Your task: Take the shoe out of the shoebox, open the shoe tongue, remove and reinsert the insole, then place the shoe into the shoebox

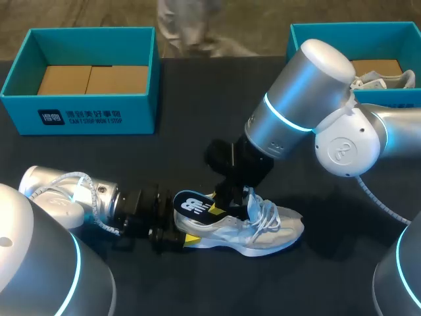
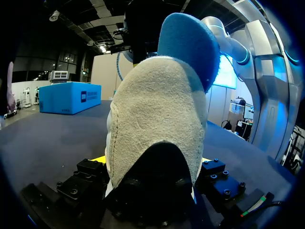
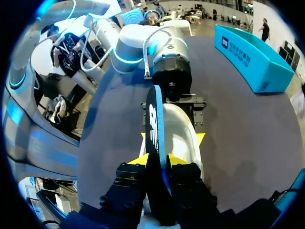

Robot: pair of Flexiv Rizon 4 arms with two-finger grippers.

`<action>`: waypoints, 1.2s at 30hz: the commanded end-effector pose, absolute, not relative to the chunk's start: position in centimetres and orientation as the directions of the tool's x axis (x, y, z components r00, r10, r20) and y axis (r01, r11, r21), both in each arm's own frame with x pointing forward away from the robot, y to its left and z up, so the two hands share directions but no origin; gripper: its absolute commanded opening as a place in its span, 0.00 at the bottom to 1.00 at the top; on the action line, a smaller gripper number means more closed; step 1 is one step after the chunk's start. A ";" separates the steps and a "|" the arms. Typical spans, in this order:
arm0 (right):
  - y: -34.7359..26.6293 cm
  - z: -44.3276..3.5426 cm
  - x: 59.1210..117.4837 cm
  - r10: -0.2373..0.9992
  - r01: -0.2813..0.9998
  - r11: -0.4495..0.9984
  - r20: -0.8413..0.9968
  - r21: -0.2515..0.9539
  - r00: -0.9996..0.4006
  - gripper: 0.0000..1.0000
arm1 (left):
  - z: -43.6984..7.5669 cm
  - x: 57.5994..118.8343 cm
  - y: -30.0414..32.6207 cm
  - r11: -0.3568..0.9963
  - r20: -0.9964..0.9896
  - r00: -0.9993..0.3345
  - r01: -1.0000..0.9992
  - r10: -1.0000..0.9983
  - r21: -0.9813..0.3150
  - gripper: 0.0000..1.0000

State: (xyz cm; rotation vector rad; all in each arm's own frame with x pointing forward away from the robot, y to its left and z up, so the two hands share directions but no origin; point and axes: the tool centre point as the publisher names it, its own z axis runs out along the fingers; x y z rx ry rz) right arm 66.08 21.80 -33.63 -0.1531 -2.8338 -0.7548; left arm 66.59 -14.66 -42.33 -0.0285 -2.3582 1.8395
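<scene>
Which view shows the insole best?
Head view: the dark blue foam insole shows its printed face, rising from the white sneaker. Right wrist view sees it edge-on in the right hand; left wrist view, only its tip behind the heel.

My left arm (image 1: 59, 197) and right arm (image 1: 302, 99) are silver tubes with glowing cyan rings and white joints, a pale cable (image 1: 69, 179) at nine o'clock, while my left end effector (image 2: 150, 161) and right end effector (image 3: 157, 161) are black, screw-studded and yellow-tipped.

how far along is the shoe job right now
Done: the shoe lies on the table, out of the shoebox. In hand: the left gripper clamps its heel while the right gripper pinches the insole, half out of the shoe; removing or reinserting, cannot tell. Left: seat insole, box the shoe.
</scene>
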 end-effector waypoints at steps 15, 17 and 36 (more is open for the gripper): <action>22.2 -35.1 66.6 0.031 0.157 0.872 0.270 0.463 -0.963 0.29 | -42.7 66.7 -14.6 0.249 0.107 -0.989 -0.078 0.106 -0.965 0.00; 22.3 -35.2 66.6 0.027 0.156 0.873 0.274 0.462 -0.961 0.29 | -42.7 66.7 -14.6 0.249 0.107 -0.989 -0.078 0.106 -0.965 0.00; 22.1 -33.7 65.9 0.027 0.147 0.849 0.236 0.508 -0.971 0.00 | -42.7 66.7 -14.6 0.249 0.107 -0.989 -0.078 0.106 -0.965 0.00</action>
